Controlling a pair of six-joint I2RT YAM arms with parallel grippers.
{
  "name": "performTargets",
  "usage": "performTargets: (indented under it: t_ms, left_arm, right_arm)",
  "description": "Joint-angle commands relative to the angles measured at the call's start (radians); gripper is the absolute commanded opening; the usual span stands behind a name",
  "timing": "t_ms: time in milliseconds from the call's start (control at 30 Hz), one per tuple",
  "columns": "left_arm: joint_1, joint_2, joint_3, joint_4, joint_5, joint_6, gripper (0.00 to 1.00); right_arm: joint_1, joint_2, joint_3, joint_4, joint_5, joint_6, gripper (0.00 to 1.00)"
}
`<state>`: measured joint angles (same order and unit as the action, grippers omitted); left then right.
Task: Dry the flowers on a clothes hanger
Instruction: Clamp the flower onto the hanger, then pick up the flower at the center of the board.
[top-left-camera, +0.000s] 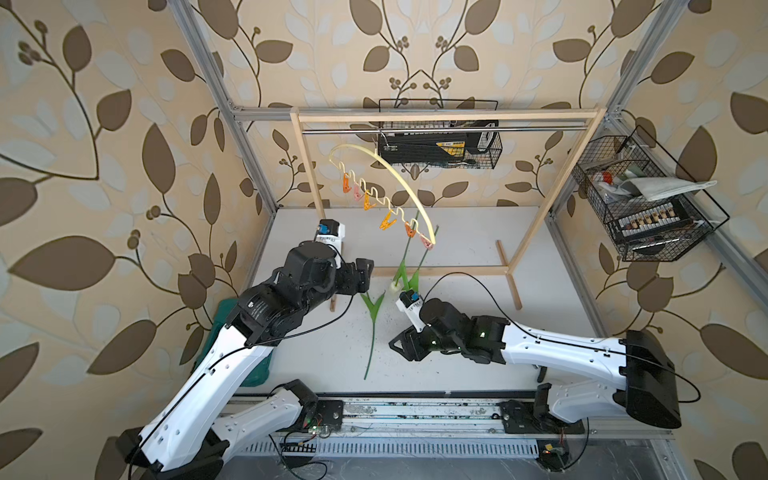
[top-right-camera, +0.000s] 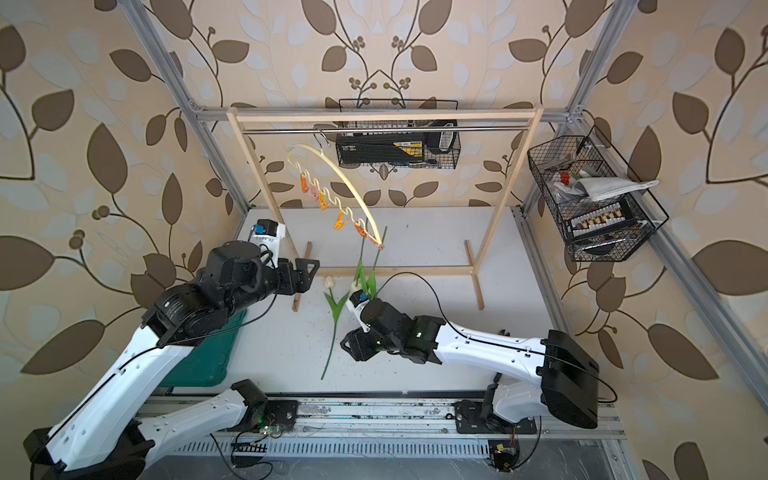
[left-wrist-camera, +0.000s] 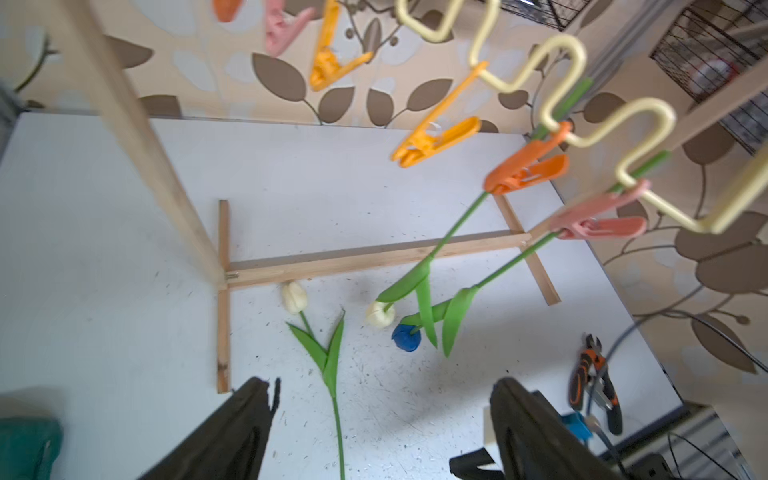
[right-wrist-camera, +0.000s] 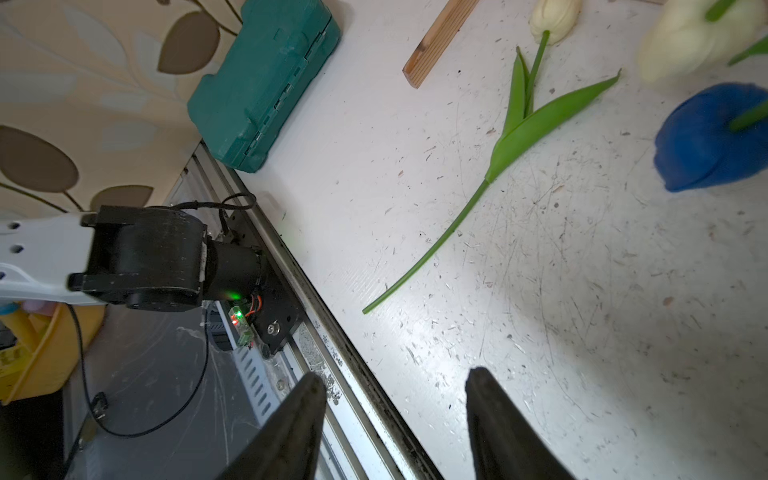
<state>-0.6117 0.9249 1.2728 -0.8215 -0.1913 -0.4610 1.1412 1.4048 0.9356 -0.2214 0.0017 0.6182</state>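
Observation:
The cream clothes hanger (top-left-camera: 400, 183) (top-right-camera: 347, 179) hangs by its hook from the rack's metal rod, tilted down to the right. Two flowers hang head-down from it: an orange clothespin (left-wrist-camera: 525, 170) holds the white-headed one (left-wrist-camera: 380, 314), a pink clothespin (left-wrist-camera: 598, 220) holds the blue-headed one (left-wrist-camera: 406, 337). A third, white tulip (top-left-camera: 372, 332) (top-right-camera: 334, 328) (right-wrist-camera: 519, 124) lies flat on the table. My left gripper (top-left-camera: 368, 272) (left-wrist-camera: 382, 386) is open, raised left of the hanging stems. My right gripper (top-left-camera: 397, 343) (right-wrist-camera: 395, 374) is open and empty, over the table's front edge, right of the lying stem.
The wooden-framed rack (top-left-camera: 449, 116) stands across the back, its feet on the table. A green case (right-wrist-camera: 266, 79) lies at the left front. Pliers (left-wrist-camera: 594, 382) lie at the right. Wire baskets (top-left-camera: 648, 199) hang on the walls. A metal rail (top-left-camera: 415, 411) runs along the front.

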Motion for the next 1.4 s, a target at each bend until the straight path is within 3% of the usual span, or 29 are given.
performTargets:
  t_ms: [0, 133, 367, 500, 667, 833, 1067, 1367]
  left_arm:
    - [0.083, 0.002, -0.060, 0.035, 0.028, -0.057, 0.88]
    - [0.240, 0.068, -0.106, 0.063, 0.186, -0.101, 0.88]
    - [0.408, 0.029, -0.249, 0.187, 0.314, -0.184, 0.88]
    - [0.425, 0.049, -0.280, 0.193, 0.323, -0.193, 0.87]
    - [0.432, 0.017, -0.347, 0.216, 0.285, -0.245, 0.84]
    - [0.437, -0.033, -0.377, 0.223, 0.284, -0.255, 0.84]
    - [0.438, -0.024, -0.359, 0.212, 0.303, -0.248, 0.84]
    - [0.438, -0.038, -0.342, 0.198, 0.309, -0.245, 0.84]
  right_arm:
    - [0.051, 0.069, 0.050, -0.032, 0.216, 0.056, 0.52]
    - [0.068, 0.179, 0.083, 0.023, 0.286, 0.123, 0.48]
    - [0.077, 0.368, 0.175, 0.035, 0.408, 0.200, 0.48]
    - [0.090, 0.379, 0.116, 0.152, 0.442, 0.222, 0.48]
    - [0.094, 0.505, 0.219, 0.147, 0.425, 0.245, 0.50]
    - [0.099, 0.650, 0.400, -0.046, 0.497, 0.310, 0.52]
    - [0.098, 0.720, 0.429, -0.123, 0.523, 0.366, 0.31]
    - [0.084, 0.655, 0.280, -0.068, 0.485, 0.397, 0.09]
